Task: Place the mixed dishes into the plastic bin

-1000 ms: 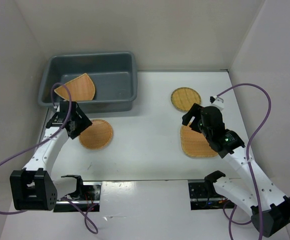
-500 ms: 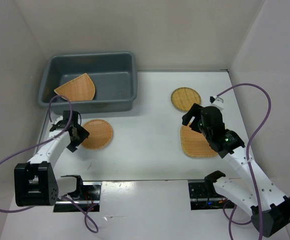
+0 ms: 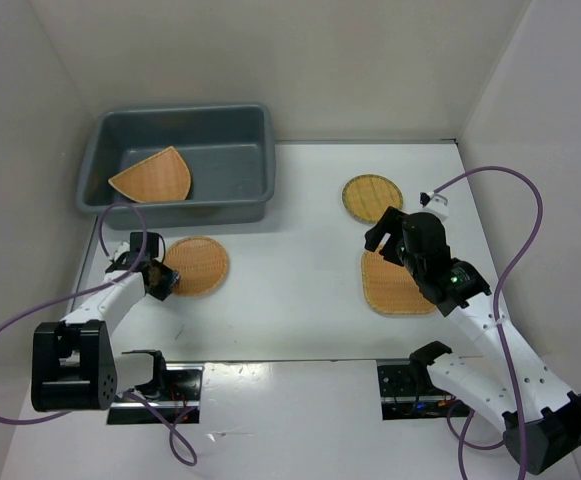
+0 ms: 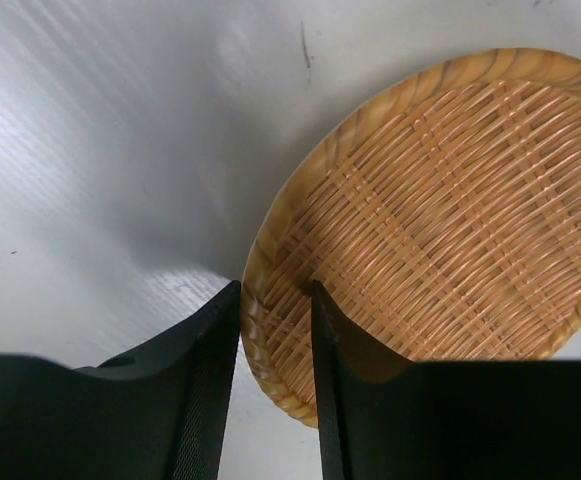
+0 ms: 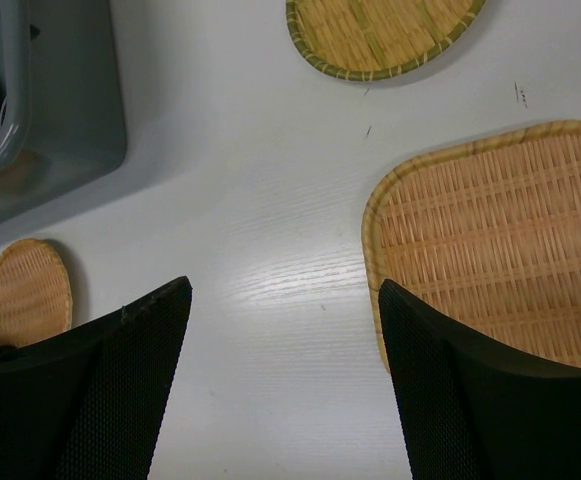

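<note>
One plate sits in the bin, three remain: left jaws are closing on the round plate's rim, right jaws gape.

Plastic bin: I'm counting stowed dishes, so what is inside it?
One rounded-triangle woven plate lies inside the plastic bin, toward its left end. Anything beneath that plate, or tight behind the near wall, is covered.

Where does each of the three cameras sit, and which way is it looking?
Top external: high behind the bases, looking down at table, bin and both arms.
Left wrist: low over the table, left hand closing on the round plate's rim.
Right wrist: higher, open right hand framing bare table beside the square plate.
Shared: the round plate appears in all three.
</note>
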{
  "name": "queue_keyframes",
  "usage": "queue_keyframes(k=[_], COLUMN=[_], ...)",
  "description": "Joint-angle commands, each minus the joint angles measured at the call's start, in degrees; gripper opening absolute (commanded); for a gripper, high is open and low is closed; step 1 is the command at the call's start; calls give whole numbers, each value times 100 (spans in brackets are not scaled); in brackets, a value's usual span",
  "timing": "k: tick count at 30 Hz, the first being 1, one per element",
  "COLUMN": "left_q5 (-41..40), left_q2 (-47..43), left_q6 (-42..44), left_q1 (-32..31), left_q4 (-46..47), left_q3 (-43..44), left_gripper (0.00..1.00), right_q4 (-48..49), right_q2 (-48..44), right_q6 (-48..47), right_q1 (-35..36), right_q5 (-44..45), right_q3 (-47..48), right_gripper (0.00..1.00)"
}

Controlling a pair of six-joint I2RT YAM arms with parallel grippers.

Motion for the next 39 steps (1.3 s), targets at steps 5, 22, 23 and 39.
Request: queue_keyframes(k=[5,22,23,39], left_q5=[283,503,503,978], left_q2=[-188,-953,-1005,-1173], left_q6=[-462,-296,-296,213], left_q1=[14,-618,-619,-1023], left_q4=[472,-362,-363,-459], left_q3=[-524,406,459,1487], left_gripper=[25,0,0,0], right_q4=[55,108,108,108], right_q2=[0,-53,-53,0], right_q6=[-87,-87,-87,-87], right_q1=[36,36,36,36], right_q5=[19,-34,-34,-34], right_q3=[-51,-104,-104,-104], right_gripper=[82,82,82,82])
